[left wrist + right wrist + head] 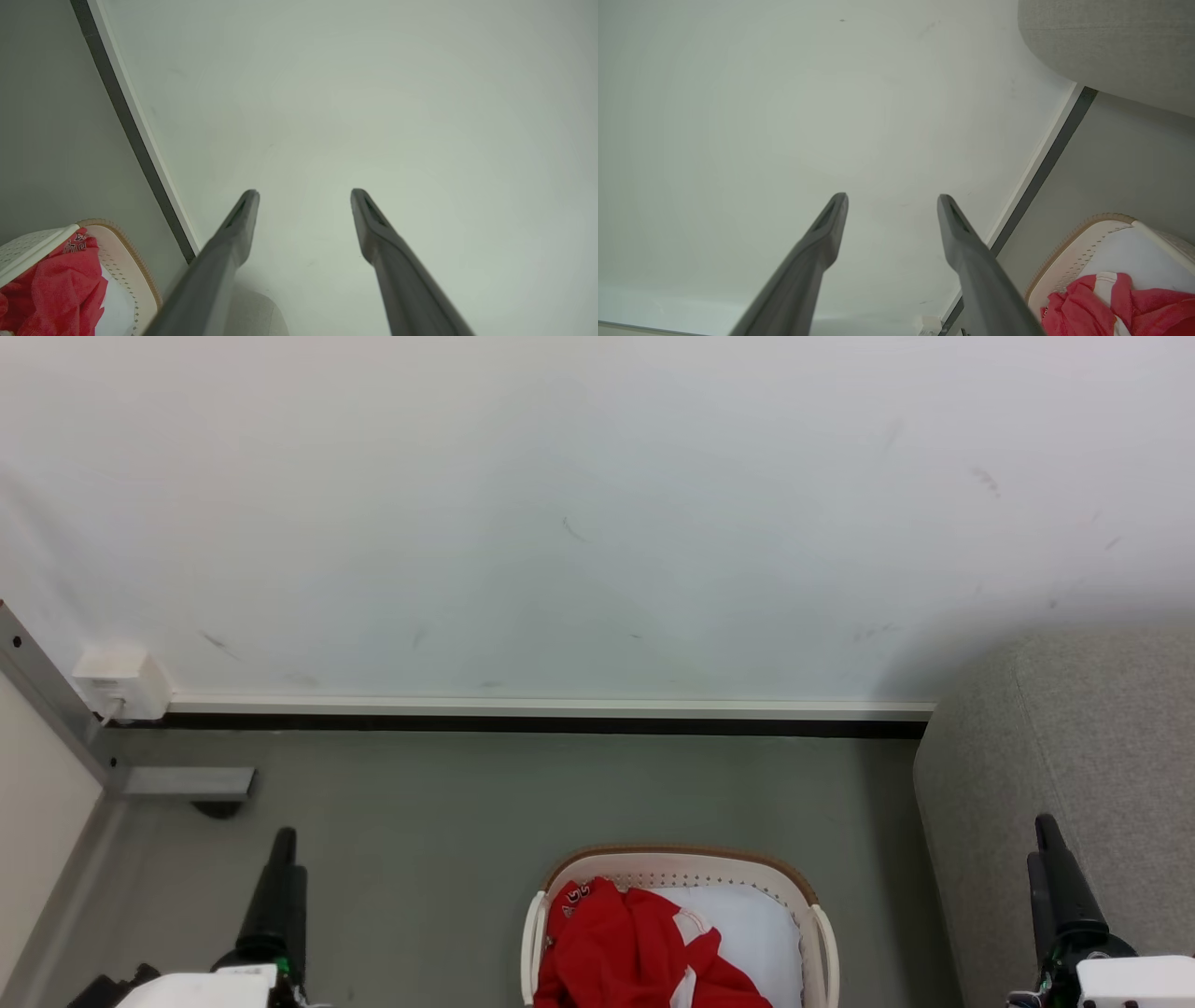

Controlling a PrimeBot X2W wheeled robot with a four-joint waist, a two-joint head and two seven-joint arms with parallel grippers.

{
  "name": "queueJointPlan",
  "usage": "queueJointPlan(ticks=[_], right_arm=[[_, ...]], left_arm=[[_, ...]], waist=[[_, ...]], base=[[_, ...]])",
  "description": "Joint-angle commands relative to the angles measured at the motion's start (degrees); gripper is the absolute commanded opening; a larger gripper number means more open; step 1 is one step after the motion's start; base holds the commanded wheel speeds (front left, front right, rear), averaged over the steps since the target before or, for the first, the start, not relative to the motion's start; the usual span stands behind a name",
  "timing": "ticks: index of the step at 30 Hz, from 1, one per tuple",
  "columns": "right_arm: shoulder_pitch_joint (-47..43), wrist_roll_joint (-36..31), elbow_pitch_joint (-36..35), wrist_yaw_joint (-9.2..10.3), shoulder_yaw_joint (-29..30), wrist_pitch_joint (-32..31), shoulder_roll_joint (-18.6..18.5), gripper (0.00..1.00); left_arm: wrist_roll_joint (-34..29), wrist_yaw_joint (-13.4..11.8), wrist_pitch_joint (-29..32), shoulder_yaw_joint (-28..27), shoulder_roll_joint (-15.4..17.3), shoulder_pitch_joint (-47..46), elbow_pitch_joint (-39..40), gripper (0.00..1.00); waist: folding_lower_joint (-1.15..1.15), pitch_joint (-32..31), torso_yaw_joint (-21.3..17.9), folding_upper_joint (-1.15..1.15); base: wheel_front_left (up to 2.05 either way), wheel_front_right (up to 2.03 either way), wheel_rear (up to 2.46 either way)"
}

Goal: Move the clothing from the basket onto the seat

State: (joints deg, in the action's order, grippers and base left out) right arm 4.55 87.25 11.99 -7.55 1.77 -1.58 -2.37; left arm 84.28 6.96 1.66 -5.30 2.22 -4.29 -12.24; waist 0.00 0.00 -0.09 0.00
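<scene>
The red clothing with white trim lies crumpled in the cream basket at the bottom centre of the head view, on the grey floor. It also shows as red clothing in the basket in the left wrist view, and as clothing in the basket in the right wrist view. The grey seat stands right of the basket; its rounded corner, the seat, fills that view's top right. My left gripper and right gripper are open and empty, raised either side of the basket.
A white wall with a pale skirting strip runs behind the basket. A white socket box and a metal frame post stand at the left. Grey floor lies between the basket and the wall.
</scene>
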Motion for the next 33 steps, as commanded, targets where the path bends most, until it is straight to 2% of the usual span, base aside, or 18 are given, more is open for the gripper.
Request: queueJointPlan(ticks=[1, 15, 29, 33], right_arm=[[1.3, -2.0, -1.6, 0.02, -0.5, 0.6, -0.9, 1.00], [0.5, -17.1, -3.4, 0.03, -3.8, 3.8, -1.6, 1.00], [0.0, -33.3, -2.7, 0.04, -7.0, 6.6, -2.8, 1.00], [0.0, -36.0, -2.5, 0.05, -7.7, 7.1, -2.8, 1.00]], left_arm=[[-2.4, 0.2, -0.7, -0.1, 0.4, -1.0, 1.5, 1.00], [-19.2, 0.2, -3.9, 0.8, 0.5, -0.4, 3.3, 1.00], [-39.2, -2.5, -6.7, 3.1, 0.6, 0.6, 4.2, 1.00], [-43.0, -3.2, -7.2, 3.7, 0.6, 0.6, 4.5, 1.00]], waist=[[0.00, 0.0, 0.0, 0.00], [0.00, -0.3, -0.1, 0.00], [0.00, -0.7, -0.4, 0.00], [0.00, -0.8, -0.4, 0.00]], base=[[0.00, 0.00, 0.00], [0.00, 0.00, 0.00], [0.00, 0.00, 0.00], [0.00, 0.00, 0.00]])
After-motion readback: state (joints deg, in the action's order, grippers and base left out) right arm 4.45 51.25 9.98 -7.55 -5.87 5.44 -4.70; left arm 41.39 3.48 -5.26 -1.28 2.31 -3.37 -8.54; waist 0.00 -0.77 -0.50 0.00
